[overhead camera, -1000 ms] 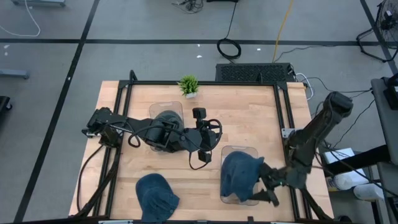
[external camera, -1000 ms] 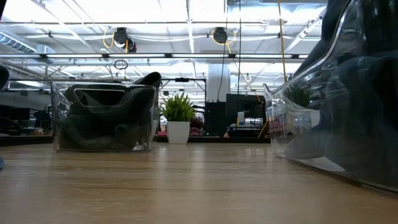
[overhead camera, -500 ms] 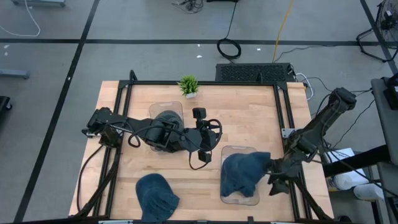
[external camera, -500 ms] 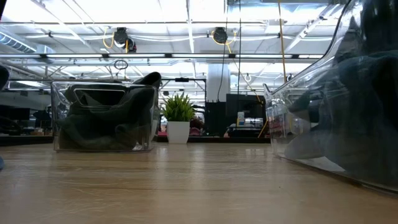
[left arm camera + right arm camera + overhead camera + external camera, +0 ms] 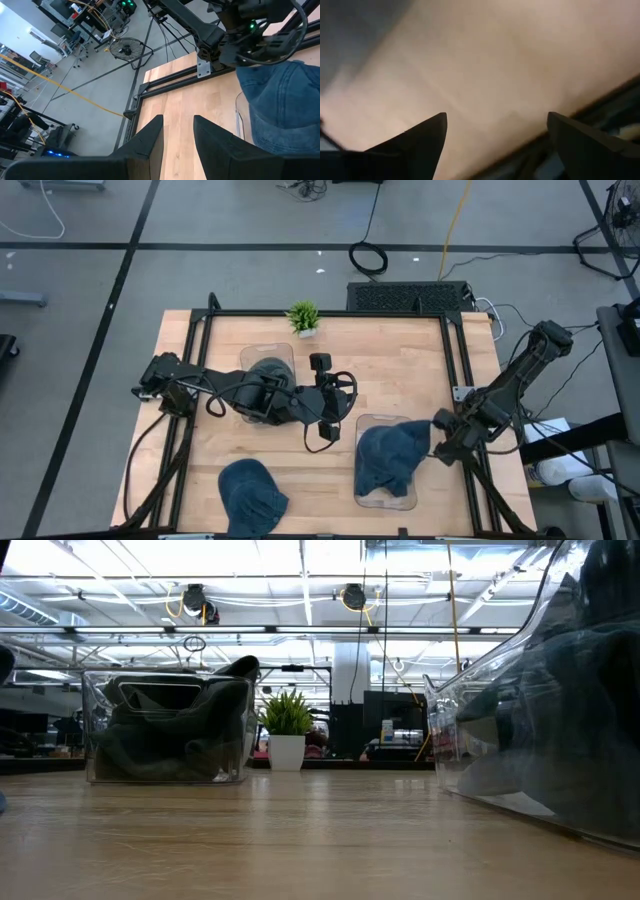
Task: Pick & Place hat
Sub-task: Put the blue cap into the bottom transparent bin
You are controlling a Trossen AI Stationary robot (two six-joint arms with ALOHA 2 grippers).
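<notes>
Denim hat (image 5: pixel 392 457) lies in the clear bin (image 5: pixel 385 498) on the tabletop (image 5: pixel 400 370), the right end effector (image 5: pixel 441 442) wide open and empty beside it, so probably the same hat comes next.

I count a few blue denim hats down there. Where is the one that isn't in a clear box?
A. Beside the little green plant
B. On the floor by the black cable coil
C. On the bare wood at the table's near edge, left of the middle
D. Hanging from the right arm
C: in the high view a denim hat lies flat on the table, outside both clear bins; the other blue hat sits in the right-hand bin.
</notes>
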